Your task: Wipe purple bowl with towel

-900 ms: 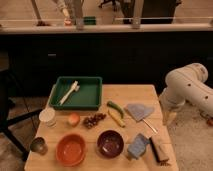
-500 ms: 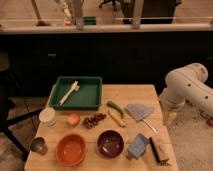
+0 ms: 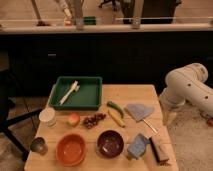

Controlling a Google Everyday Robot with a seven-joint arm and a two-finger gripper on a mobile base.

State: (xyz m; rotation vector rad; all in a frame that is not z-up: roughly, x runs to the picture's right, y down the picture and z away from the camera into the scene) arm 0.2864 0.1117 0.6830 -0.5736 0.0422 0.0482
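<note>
- Purple bowl point(image 3: 110, 143) at front of bench point(image 3: 135, 94), upright, mouth up; round, so no long axis. Just right of orange bowl point(image 3: 70, 149), just left of sponge point(image 3: 137, 146).
- Towel point(image 3: 139, 111) flat on bench, behind bowl and to its right, apart from it, just beside yellow and green produce point(image 3: 116, 113). Roughly square, a little wider side to side, one corner pointing toward front.
- Tool point(image 3: 169, 117) at lower end of white arm point(image 3: 186, 84), off right edge of bench, near towel, not touching. Spread or pressed together: cannot tell.
- Step judged: reach for towel; towel not yet picked up, bowl not yet wiped.
- Next, by judgement: bring tool over towel, pinch at a corner or fold, lift clear of produce, carry to bowl, rub inside.
</note>
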